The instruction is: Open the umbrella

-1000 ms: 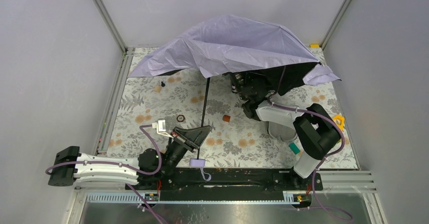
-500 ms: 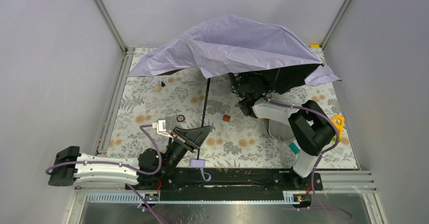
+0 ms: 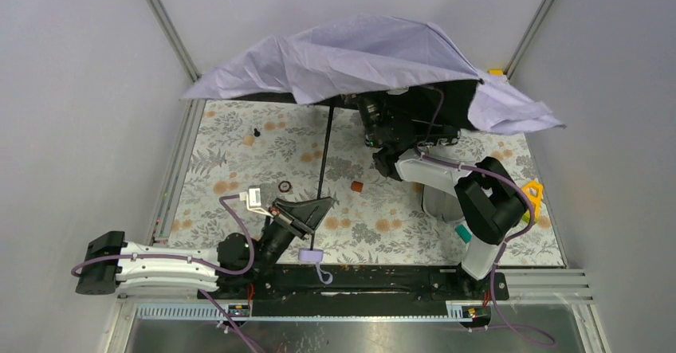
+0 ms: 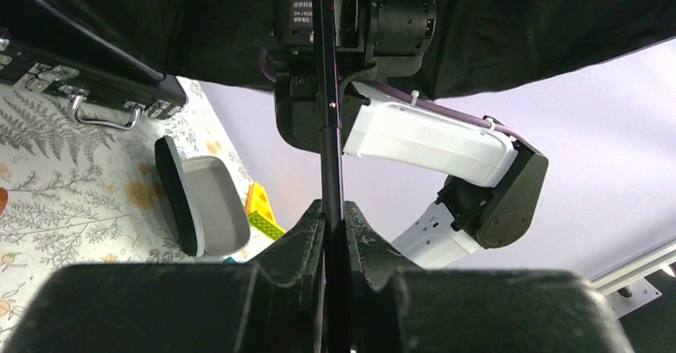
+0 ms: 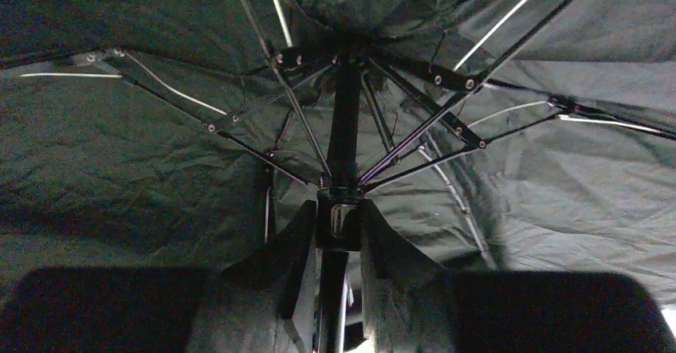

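Note:
The umbrella's lavender canopy (image 3: 367, 54) is spread wide over the far half of the table. Its thin black shaft (image 3: 324, 158) runs toward the near edge, ending at the lavender handle knob (image 3: 312, 255). My left gripper (image 3: 312, 212) is shut on the shaft near the handle; in the left wrist view the shaft (image 4: 327, 90) passes between its fingers (image 4: 303, 237). My right gripper (image 5: 333, 225) is under the canopy, shut on the black runner (image 5: 337, 219) where the ribs (image 5: 414, 138) fan out. From above, the right arm's wrist (image 3: 391, 130), forearm and elbow show below the fabric.
A black briefcase (image 4: 72, 74) lies under the canopy. An open black clamshell case (image 4: 195, 201) with grey inside lies at the right, beside yellow (image 3: 532, 192) and teal (image 3: 463, 233) pieces. Small brown items (image 3: 357, 186) and a ring (image 3: 284, 186) lie on the floral mat.
The canopy has spread wider and risen, its left and right edges reaching further out. The right arm's wrist has moved further up the shaft. The left arm has not moved.

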Robot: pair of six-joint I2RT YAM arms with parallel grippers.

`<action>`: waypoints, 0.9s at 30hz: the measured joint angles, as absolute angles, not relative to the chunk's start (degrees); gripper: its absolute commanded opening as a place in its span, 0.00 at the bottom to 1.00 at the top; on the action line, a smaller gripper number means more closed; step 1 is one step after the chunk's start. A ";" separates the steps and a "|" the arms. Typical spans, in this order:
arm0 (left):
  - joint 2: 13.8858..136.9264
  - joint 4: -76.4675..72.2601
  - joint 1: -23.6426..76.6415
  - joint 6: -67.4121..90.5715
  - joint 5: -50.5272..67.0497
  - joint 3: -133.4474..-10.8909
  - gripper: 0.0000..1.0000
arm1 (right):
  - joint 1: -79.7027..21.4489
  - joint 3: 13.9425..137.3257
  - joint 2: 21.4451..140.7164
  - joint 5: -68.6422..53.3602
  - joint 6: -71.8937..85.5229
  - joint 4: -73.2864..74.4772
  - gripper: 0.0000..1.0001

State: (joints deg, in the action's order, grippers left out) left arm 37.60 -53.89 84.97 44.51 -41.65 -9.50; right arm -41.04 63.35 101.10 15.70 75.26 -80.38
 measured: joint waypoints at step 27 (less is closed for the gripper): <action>40.71 -61.19 86.50 34.39 -39.99 -13.13 0.00 | -41.82 82.81 101.43 17.47 54.74 -69.19 0.00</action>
State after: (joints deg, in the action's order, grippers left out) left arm 40.71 -61.19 86.50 34.39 -39.99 -13.13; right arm -41.82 82.81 101.43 17.47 54.74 -69.19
